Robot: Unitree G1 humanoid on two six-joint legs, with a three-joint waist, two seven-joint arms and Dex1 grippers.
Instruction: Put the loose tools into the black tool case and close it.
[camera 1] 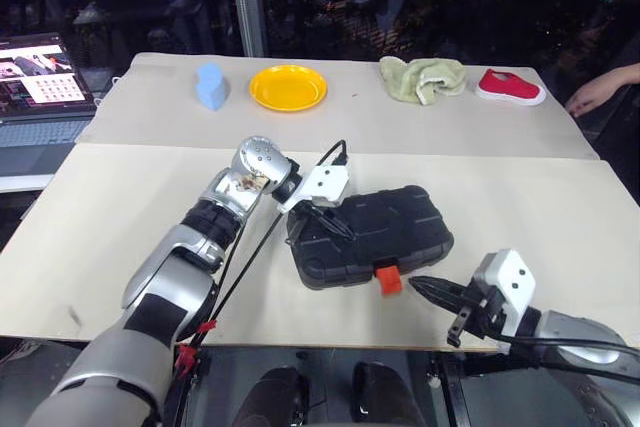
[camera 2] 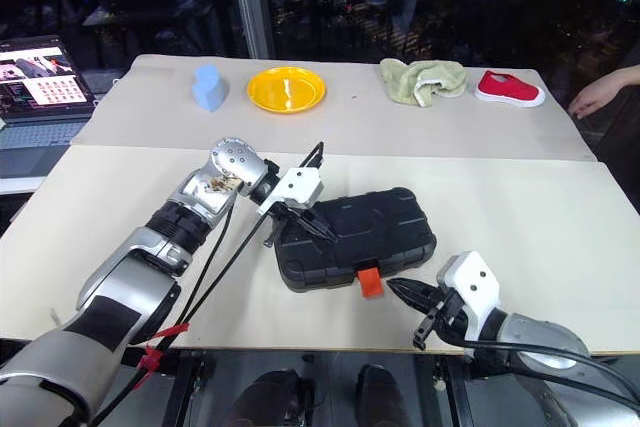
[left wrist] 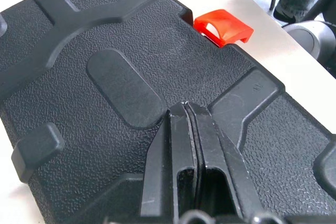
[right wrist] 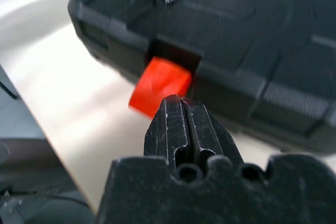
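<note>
Case [camera 1: 370, 235] of rigid black plastic is lying shut on the near table [camera 1: 120, 197], orange latch [camera 1: 388, 279] sticking out unfastened. Left gripper [camera 1: 335, 222], fingers together, is resting on the lid; right gripper [camera 1: 432, 289], also pinched together, is nearing the latch, probably the best contact point.

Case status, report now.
Left gripper shut, over the case lid. Right gripper shut, empty, near the latch. Lid down, latch sticking out, not snapped flat. Nothing in the way.
</note>
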